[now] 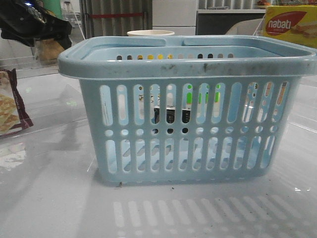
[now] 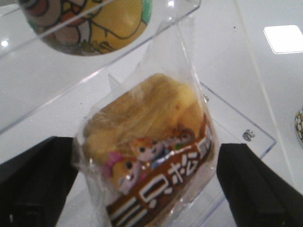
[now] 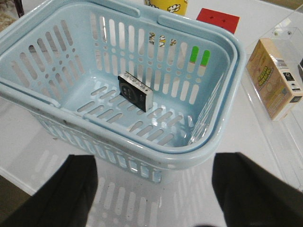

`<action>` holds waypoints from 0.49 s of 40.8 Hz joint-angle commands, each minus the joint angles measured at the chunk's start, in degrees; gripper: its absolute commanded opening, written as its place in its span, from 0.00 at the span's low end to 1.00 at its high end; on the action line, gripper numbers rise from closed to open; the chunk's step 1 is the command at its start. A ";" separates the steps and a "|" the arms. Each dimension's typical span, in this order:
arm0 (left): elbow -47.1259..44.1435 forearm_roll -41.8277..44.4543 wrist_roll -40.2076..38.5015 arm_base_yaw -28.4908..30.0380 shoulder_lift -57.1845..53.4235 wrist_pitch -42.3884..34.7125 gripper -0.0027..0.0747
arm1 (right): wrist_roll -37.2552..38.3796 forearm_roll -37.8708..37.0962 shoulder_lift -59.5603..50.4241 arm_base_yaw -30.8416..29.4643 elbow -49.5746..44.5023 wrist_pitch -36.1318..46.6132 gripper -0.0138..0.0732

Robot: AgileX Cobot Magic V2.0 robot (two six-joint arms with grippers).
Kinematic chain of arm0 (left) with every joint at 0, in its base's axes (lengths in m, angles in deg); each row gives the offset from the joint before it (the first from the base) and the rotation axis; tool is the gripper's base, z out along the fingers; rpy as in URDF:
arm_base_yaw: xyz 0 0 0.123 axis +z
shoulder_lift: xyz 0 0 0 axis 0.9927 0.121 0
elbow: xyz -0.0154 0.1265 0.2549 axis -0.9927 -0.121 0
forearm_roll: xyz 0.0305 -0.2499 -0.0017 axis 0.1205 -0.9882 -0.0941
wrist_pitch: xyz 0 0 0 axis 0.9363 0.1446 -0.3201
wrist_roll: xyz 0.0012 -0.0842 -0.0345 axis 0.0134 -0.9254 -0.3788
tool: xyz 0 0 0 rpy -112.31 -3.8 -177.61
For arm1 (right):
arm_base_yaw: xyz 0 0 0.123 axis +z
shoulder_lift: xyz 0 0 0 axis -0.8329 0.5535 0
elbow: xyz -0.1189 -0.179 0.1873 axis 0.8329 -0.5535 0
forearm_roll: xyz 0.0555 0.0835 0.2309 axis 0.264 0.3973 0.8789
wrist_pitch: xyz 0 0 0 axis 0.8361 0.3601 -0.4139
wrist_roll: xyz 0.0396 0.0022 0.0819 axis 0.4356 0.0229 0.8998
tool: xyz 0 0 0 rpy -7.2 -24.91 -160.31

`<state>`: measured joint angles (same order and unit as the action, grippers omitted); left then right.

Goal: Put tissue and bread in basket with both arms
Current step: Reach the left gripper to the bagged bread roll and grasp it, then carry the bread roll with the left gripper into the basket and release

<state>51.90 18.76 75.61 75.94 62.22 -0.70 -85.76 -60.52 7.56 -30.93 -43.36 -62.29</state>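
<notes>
The bread (image 2: 151, 142), golden-brown in clear wrap with a dark white-printed band, sits between the fingers (image 2: 38, 184) of my left gripper (image 2: 144, 194); both touch the wrap. In the front view this gripper (image 1: 42, 29) is high at the far left with the bread (image 1: 49, 49) hanging under it, left of the basket (image 1: 183, 64). The light-blue basket (image 3: 203, 146) holds a small black flat pack with a white side (image 3: 135, 91), which looks like the tissue pack and shows through the slots (image 1: 171, 115). My right gripper (image 3: 154, 189) is open and empty above the table, just outside the basket's rim.
A maroon-edged cracker packet (image 1: 10, 106) lies at the left. A red and yellow Nabati box (image 1: 292, 25) stands at the back right, a pale cup (image 1: 151, 33) behind the basket. A pale yellow box (image 3: 274, 78) lies on a clear acrylic stand; a cartoon-printed cup (image 2: 90, 23) stands above the bread.
</notes>
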 commanded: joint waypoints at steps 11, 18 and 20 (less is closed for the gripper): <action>2.20 0.00 -0.19 0.03 -3.44 -3.91 0.48 | -0.48 -0.72 -0.22 0.04 1.71 4.11 0.85; 2.27 -0.32 -0.19 0.03 -6.11 0.28 0.33 | -0.48 -0.72 -0.22 0.04 1.71 4.11 0.85; 2.27 -0.62 -0.19 0.03 -7.82 1.73 0.30 | -0.48 -0.72 -0.22 0.04 1.71 4.11 0.85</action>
<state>52.01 18.76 75.61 75.94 60.96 2.39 -85.86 -60.52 7.56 -30.93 -43.36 -62.29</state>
